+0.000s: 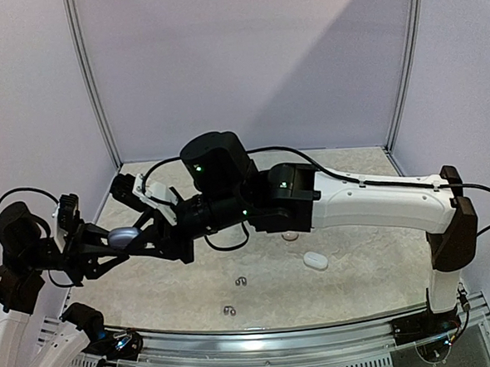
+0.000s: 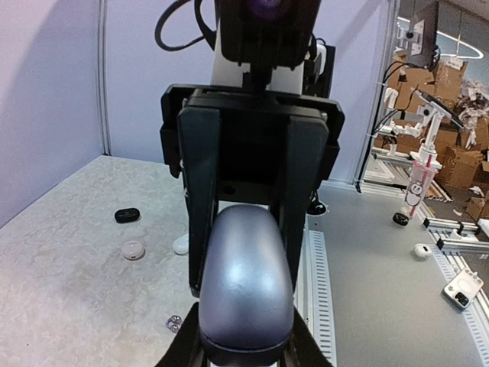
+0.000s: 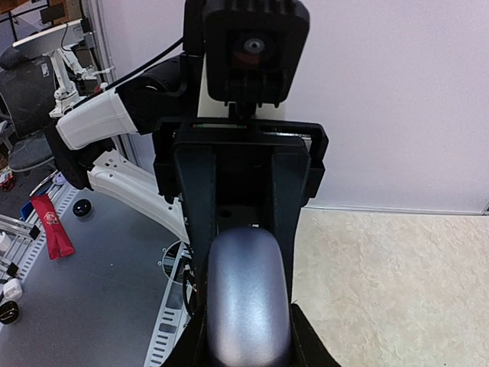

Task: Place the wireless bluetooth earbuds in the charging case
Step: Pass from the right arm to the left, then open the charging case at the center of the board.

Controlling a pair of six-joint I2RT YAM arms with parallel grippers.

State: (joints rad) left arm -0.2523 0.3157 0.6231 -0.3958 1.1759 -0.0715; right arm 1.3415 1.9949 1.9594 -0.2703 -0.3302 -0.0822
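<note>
The grey-lavender charging case (image 1: 125, 236) hangs above the left part of the table (image 1: 375, 267). The left gripper (image 3: 246, 264) and the right gripper (image 2: 244, 260) meet there, each with its jaws clamped on the sides of this case, whose near end is cut off in both wrist views. The wireless bluetooth earbuds (image 1: 241, 281) lie on the table, well apart from the case, too small to tell their colour, and one round thing (image 1: 290, 236) is half hidden under the right arm.

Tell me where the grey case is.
Top view, left side: the grey case is off the table, gripped between the left gripper and the right gripper, which meet it from opposite ends.
</note>
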